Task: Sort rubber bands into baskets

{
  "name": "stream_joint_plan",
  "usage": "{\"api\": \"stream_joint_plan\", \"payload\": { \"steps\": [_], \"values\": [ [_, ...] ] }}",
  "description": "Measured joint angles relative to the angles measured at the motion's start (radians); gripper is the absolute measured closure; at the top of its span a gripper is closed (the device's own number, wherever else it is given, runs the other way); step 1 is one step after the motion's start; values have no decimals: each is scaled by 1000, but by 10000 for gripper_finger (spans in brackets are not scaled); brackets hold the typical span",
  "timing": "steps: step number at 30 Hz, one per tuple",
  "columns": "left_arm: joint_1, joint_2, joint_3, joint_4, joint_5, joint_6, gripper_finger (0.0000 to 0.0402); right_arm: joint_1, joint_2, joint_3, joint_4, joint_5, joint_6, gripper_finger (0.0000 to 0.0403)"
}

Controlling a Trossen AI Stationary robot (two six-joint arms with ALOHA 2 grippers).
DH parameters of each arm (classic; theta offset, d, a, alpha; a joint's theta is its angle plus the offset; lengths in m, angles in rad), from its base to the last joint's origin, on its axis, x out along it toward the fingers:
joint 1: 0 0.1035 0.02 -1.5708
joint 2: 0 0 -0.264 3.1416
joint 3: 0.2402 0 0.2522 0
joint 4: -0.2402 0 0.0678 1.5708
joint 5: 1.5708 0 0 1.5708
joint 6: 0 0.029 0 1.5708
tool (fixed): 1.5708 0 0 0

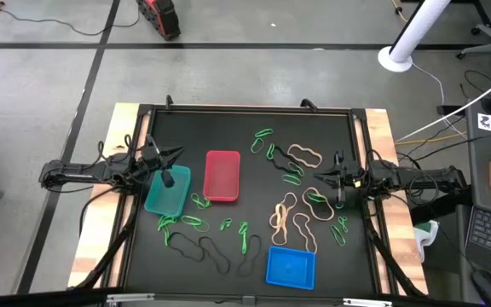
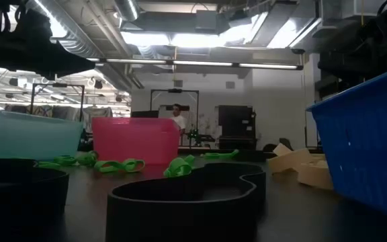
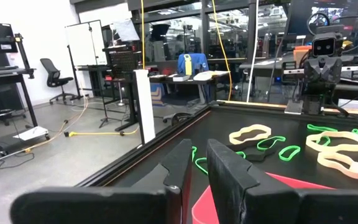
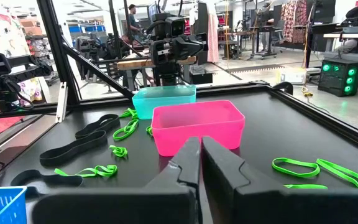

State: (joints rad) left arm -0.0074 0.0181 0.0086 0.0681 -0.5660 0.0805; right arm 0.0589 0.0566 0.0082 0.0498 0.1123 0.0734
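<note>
Black band [image 2: 187, 191] lies closest in the low view, w/ a blue basket [image 2: 365, 138] beside it. Left claw [image 1: 170, 175] hangs over the teal basket [image 1: 167, 193], fingers nearly together, nothing held. Red basket [image 1: 222, 176] sits just past it. Right claw [image 1: 324, 179] is pressed together, holding nothing, w/ green bands [image 1: 292, 176] & tan bands [image 1: 303, 155] all around it on the worktop [image 1: 245, 128].

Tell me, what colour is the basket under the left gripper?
Teal-green basket, seen best in the high view, below the left gripper.
</note>
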Motion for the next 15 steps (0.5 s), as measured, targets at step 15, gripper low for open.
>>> {"api": "stream_joint_plan", "payload": {
  "steps": [15],
  "values": [
    [0,0,0,0,0,0,354,0,0,0,0,0,0,384]
  ]
}}
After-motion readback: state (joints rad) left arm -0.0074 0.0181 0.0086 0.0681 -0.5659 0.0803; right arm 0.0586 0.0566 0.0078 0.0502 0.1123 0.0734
